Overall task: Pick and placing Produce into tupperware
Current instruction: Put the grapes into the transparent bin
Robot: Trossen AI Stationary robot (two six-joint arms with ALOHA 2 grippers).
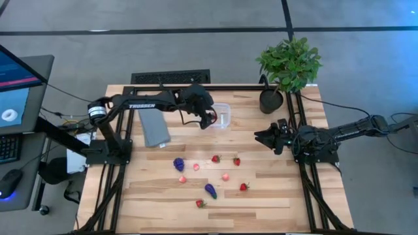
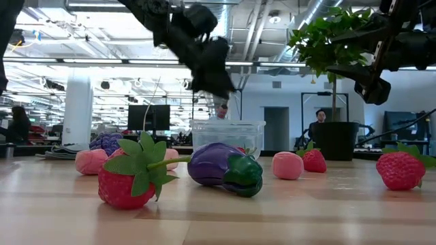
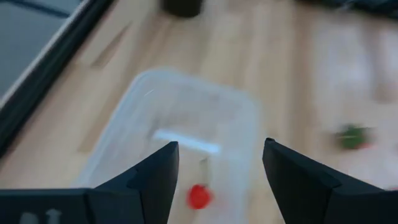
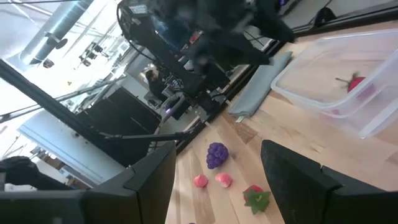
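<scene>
The wooden table (image 1: 274, 196) carries a potted plant (image 1: 287, 65) at its far right corner and a folded grey cloth (image 1: 154, 127) toward the far left. Beside the cloth, near the far edge, sits the clear tub (image 1: 223, 116). The left arm reaches over it, its tool (image 1: 210, 121) hanging above the tub with fingers spread part way and nothing between them. The right arm waits at the right side, its tool (image 1: 263, 137) part open and empty, pointing toward the middle.

Loose produce lies on the near half of the table: a purple bunch (image 1: 178, 164), a purple eggplant (image 1: 210, 190), 4 strawberries including one at (image 1: 236, 160), and 3 pale pink pieces such as (image 1: 225, 176).

The left wrist view shows what the overhead view hides: 1 red strawberry (image 3: 199, 196) inside the tub, below the open fingers (image 3: 155, 180). The right wrist view confirms it there (image 4: 356, 83). The low view shows people in the room beyond.
</scene>
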